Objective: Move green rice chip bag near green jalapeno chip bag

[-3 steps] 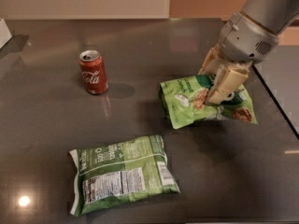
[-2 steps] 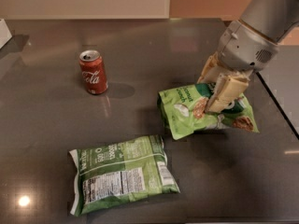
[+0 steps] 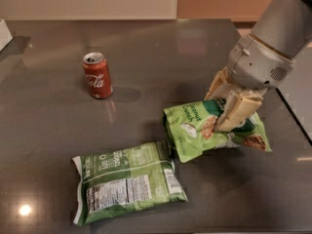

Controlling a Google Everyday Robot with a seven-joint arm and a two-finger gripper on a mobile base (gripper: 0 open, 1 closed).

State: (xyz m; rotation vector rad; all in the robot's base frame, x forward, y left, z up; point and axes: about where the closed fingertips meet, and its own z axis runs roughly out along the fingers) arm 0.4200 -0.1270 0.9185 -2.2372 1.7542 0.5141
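The table (image 3: 146, 57) looks like dark polished stone, glossy with lamp glints. The soda can (image 3: 97, 75) is shiny painted metal. The green jalapeno chip bag (image 3: 126, 182) and the green rice chip bag (image 3: 195, 135) are crinkled glossy film. The matt cream plastic claw (image 3: 222, 112) is letting go of the rice bag's top.

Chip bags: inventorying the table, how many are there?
2. The green rice chip bag sits right of centre, being released by the gripper; the green jalapeno chip bag lies flat front-left of it. None look hidden.
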